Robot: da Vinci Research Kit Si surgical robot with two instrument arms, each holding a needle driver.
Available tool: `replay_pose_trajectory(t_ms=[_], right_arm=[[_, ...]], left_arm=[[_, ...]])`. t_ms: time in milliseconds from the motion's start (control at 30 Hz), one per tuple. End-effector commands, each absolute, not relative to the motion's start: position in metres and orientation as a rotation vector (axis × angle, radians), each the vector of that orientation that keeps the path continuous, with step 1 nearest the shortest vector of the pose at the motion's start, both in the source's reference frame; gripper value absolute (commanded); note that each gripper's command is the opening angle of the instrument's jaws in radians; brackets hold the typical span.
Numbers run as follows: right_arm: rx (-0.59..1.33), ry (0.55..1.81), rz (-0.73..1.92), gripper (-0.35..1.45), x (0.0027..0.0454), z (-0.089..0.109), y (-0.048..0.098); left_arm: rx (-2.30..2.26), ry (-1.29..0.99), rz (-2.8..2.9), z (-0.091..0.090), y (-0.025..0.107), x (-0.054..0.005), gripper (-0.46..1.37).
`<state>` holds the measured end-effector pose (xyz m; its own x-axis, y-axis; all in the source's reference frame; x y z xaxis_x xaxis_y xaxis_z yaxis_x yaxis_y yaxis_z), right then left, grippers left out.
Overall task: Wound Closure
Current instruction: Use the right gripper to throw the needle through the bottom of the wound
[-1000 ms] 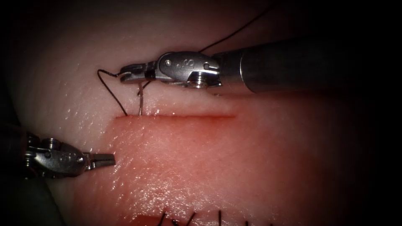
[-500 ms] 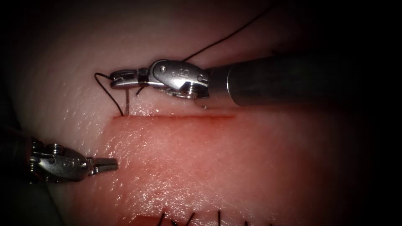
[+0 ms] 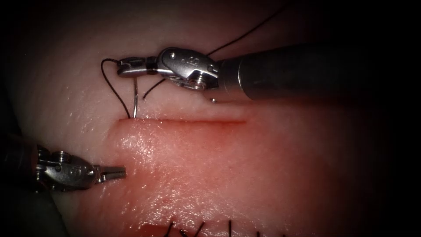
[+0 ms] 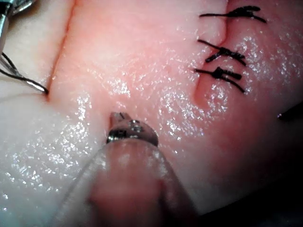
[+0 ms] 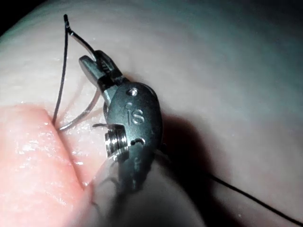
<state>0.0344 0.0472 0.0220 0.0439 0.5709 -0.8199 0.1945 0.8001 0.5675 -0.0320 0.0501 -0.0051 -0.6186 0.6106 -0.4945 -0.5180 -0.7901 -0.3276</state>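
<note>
R tool (image 3: 127, 67) jaws clamped on needle (image 3: 135, 97) near its upper end, its other end in the tissue (image 3: 210, 175) at cut (image 3: 184, 120) L end, thread (image 3: 112, 90) beside; L tool (image 3: 115, 172) closed, empty, below cut; risk: needle twists in the grip, tears the cut edge.

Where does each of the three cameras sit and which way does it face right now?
Endoscope view: above and in front of the cut; the right tool holds the needle, the left tool holds nothing.
Left wrist view: rides the left arm, looking along its shaft at its own tool over the tissue.
Right wrist view: rides the right arm, looking along its shaft at its own tool.
Shared: all three show the needle entering the cut's left end.
</note>
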Motion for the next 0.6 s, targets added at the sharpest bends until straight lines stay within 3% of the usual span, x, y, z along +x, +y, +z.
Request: replay_pose_trajectory(t_ms=[33, 333, 600], right_arm=[[0.654, 1.546, 0.342, -0.35, 0.0347, 0.0221, 0.0470], [0.802, 1.624, 0.492, -0.35, 0.0363, 0.0231, 0.0466], [0.965, 1.570, 0.713, -0.35, 0.0377, 0.0233, 0.0434]], left_arm=[[-0.799, -0.207, 2.362, -0.0050, 0.0502, -0.0321, -0.35], [-0.799, -0.211, 2.364, -0.0046, 0.0508, -0.0323, -0.35], [-0.800, -0.215, 2.361, -0.0044, 0.0510, -0.0321, -0.35]])
